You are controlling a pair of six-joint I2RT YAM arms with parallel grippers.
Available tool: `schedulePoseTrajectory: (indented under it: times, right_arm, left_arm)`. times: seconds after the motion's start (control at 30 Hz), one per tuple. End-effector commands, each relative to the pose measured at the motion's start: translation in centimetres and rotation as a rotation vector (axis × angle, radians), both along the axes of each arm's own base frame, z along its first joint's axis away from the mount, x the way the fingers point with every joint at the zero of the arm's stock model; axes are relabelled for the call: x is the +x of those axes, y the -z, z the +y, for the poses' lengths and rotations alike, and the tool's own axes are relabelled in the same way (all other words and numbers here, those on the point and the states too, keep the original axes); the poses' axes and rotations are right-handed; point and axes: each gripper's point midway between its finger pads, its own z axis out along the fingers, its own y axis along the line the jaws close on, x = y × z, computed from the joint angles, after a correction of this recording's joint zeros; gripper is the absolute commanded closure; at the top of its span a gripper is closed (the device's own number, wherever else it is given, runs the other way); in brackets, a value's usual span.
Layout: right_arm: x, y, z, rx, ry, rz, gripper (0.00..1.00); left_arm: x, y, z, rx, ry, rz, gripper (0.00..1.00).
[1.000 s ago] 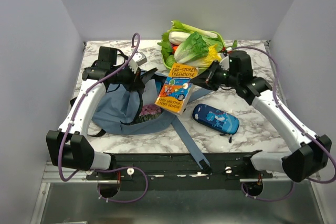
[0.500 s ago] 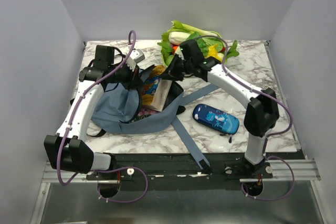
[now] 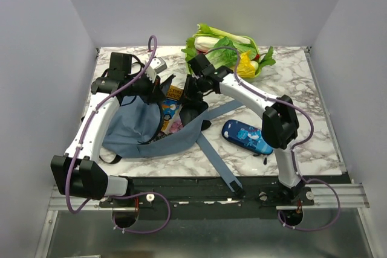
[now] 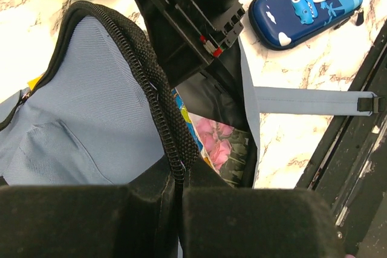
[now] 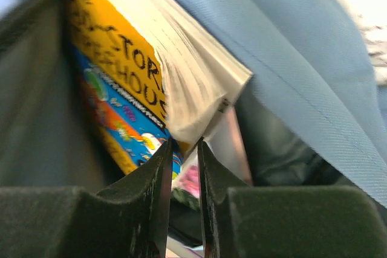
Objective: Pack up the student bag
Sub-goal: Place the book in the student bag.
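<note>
The grey-blue student bag (image 3: 130, 126) lies at the table's left, its mouth open toward the right. My left gripper (image 3: 158, 90) is shut on the black zipper edge (image 4: 158, 104) of the bag's mouth and holds it up. My right gripper (image 3: 188, 102) is opening and letting go of the yellow-and-blue storybook (image 5: 115, 83) inside the bag's opening; the book's top (image 3: 171, 96) shows between the two grippers. A second book with a pink flower cover (image 4: 221, 149) lies inside the bag. The bag's blue strap (image 3: 216, 164) runs to the front edge.
A blue cartoon-print pencil case (image 3: 248, 137) lies on the marble table right of the bag; it also shows in the left wrist view (image 4: 308, 4). A green bowl of leafy vegetables (image 3: 225, 52) stands at the back centre. The black base rail (image 3: 193, 188) runs along the front.
My right gripper has carried the storybook leftward from beside the bag into the bag's mouth. The left gripper has kept the zipper edge lifted.
</note>
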Motion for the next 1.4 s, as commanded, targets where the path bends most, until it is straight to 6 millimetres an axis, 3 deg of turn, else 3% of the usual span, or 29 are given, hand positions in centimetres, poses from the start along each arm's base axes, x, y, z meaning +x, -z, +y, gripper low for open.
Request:
schedulePoseTrajectory:
  times: [0.0,0.03,0.07,0.17,0.27,0.47,0.5,0.53,0.6,0.63,0.77,0.93,0.97,1.07,1.1,1.17,1.2,1.27,1.33,1.37]
  right_arm:
    - [-0.9,1.2,-2.7,-0.16,-0.045,-0.029,0.67]
    - [-1.1,1.9,-3.7,-0.198,-0.037,-0.037,0.66]
    - [-1.0,0.8,-4.7,-0.216,-0.024,-0.082,0.65]
    - [-0.9,1.4,-7.1,-0.291,0.021,-0.109,0.65]
    - [-0.1,1.6,-8.1,-0.334,0.047,-0.117,0.65]
    - [1.9,3.9,-6.8,-0.367,0.07,-0.101,0.7]
    - [2.9,3.1,-6.4,-0.363,0.093,-0.124,0.73]
    - [3.5,4.2,-6.3,-0.388,0.105,-0.113,0.74]
    - [4.2,4.4,-6.0,-0.398,0.132,-0.108,0.8]
    - [5.0,3.2,-5.1,-0.37,0.147,-0.128,0.82]
    - [5.6,2.9,-2.9,-0.37,0.176,-0.177,0.93]
    - [3.0,2.2,0.3,-0.298,0.09,-0.168,0.98]
    - [2.3,3.1,1.2,-0.264,0.049,-0.168,0.98]
    - [0.3,2.0,3.1,-0.187,-0.031,-0.186,0.99]
    - [-0.5,2.9,3.1,-0.2,-0.055,-0.173,0.99]
    - [-1.9,2.7,3.8,-0.145,-0.129,-0.172,1.0]
    - [-2.7,4.3,3.1,-0.164,-0.14,-0.144,0.99]
    - [-3.2,4.0,3.0,-0.146,-0.169,-0.164,0.99]
    - [-2.3,4.3,1.3,-0.217,-0.113,-0.181,1.0]
    - [-2.0,3.4,0.6,-0.216,-0.093,-0.191,0.99]
  left_arm:
    - [-0.8,-1.5,-0.8,-0.048,0.052,-0.035,0.92]
    - [-0.8,-1.4,-0.7,-0.043,0.052,-0.042,0.92]
    - [-0.8,-1.3,-0.6,-0.038,0.05,-0.042,0.92]
    - [-0.7,-0.9,-0.6,-0.035,0.052,-0.033,0.92]
    - [-0.7,-1.0,-0.7,-0.041,0.056,-0.027,0.92]
    - [-0.6,-1.7,-0.8,-0.047,0.054,-0.039,0.92]
    - [-0.6,-1.9,-0.8,-0.048,0.053,-0.041,0.92]
    - [-0.6,-2.1,-0.9,-0.053,0.055,-0.044,0.92]
    - [-0.6,-2.3,-0.9,-0.059,0.056,-0.043,0.92]
    - [-0.7,-2.4,-1.0,-0.06,0.059,-0.045,0.93]
    - [-0.8,-2.8,-1.3,-0.079,0.072,-0.044,0.92]
    - [-1.0,-3.2,-1.4,-0.086,0.087,-0.061,0.92]
    - [-1.0,-3.3,-1.4,-0.086,0.09,-0.065,0.92]
    - [-1.0,-3.1,-1.6,-0.096,0.099,-0.061,0.92]
    - [-1.1,-3.1,-1.6,-0.099,0.101,-0.062,0.92]
    - [-1.1,-3.1,-1.6,-0.1,0.105,-0.065,0.92]
    - [-1.0,-3.1,-1.6,-0.1,0.105,-0.068,0.92]
    - [-0.9,-2.9,-1.6,-0.098,0.103,-0.064,0.92]
    - [-0.9,-2.7,-1.7,-0.097,0.104,-0.058,0.92]
    - [-0.9,-2.6,-1.6,-0.096,0.103,-0.055,0.92]
